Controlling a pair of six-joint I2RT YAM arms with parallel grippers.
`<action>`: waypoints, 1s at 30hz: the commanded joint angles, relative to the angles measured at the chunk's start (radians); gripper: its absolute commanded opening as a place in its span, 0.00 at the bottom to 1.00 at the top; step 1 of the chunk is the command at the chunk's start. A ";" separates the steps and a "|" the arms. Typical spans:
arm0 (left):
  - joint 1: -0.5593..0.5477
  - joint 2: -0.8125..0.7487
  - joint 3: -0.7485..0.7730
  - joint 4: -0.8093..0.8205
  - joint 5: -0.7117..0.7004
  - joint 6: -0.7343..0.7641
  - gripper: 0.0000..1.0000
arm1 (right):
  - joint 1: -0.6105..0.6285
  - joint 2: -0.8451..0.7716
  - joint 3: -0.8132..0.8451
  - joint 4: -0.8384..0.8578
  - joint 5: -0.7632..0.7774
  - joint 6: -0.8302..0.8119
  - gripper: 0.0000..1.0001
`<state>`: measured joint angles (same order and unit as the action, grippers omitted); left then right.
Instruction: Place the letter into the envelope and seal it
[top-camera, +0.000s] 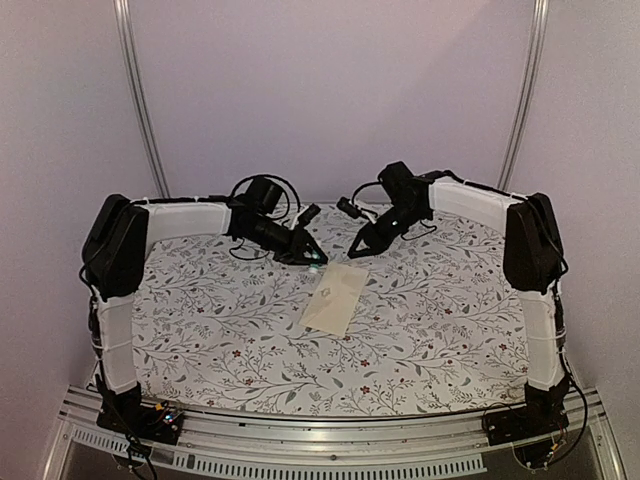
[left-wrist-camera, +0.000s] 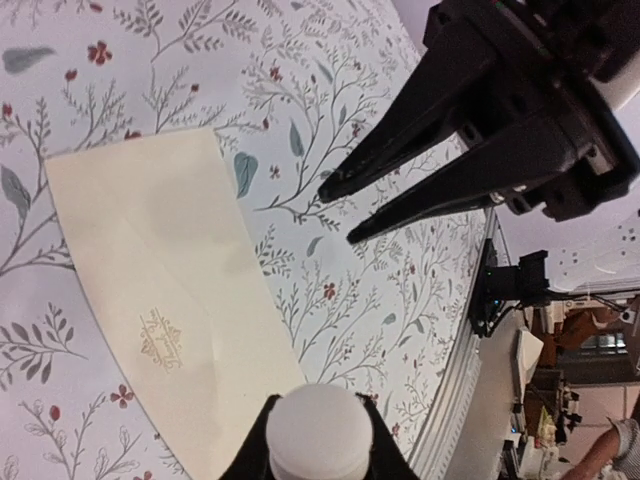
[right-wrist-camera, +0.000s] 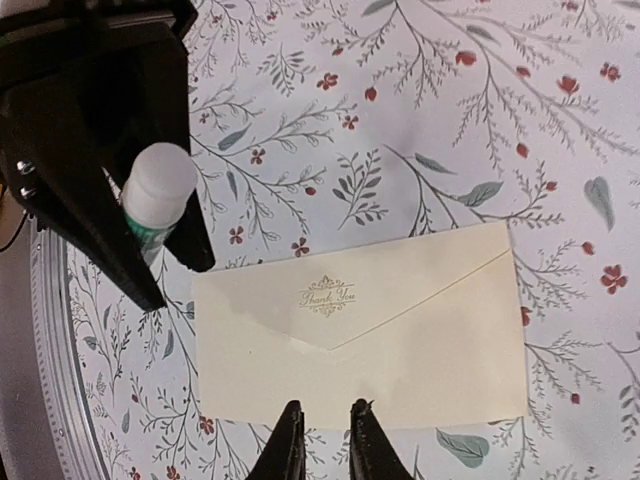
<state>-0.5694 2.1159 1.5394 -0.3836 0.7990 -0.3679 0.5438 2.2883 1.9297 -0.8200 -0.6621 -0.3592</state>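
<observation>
Alu rail (top-camera: 330, 440) fronts tabletop w/ floral cloth (top-camera: 220, 330); pale walls (top-camera: 330, 90) behind. Envelope (top-camera: 334, 298) flat, centre toward far edge: cream, flap down, gold "Thank You" crest. Left gripper (top-camera: 312, 258) clamps glue stick (right-wrist-camera: 155, 190); right gripper (right-wrist-camera: 325, 410) jaws slightly apart, empty.

A white-capped glue stick (right-wrist-camera: 158, 182) hangs above the floral tablecloth (top-camera: 430, 300).

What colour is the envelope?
The envelope is cream with gold lettering; best in the right wrist view.

Left wrist view: glue stick (left-wrist-camera: 318, 432) cropped by lower edge, masking one corner of the envelope (left-wrist-camera: 160, 290); overhead, its printed emblem (top-camera: 327, 293) is illegibly small.
</observation>
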 joint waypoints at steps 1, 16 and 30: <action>-0.006 -0.125 0.039 0.063 -0.086 0.028 0.00 | -0.026 -0.239 0.027 -0.051 0.037 -0.128 0.18; -0.015 -0.367 -0.110 0.579 -0.084 0.038 0.00 | -0.104 -0.408 -0.003 0.148 -0.291 0.007 0.71; -0.035 -0.347 -0.165 0.958 0.120 -0.144 0.00 | 0.027 -0.341 0.028 0.205 -0.411 0.084 0.69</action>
<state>-0.5793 1.7618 1.3613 0.4366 0.8337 -0.4686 0.5365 1.9156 1.9240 -0.6563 -1.0142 -0.3122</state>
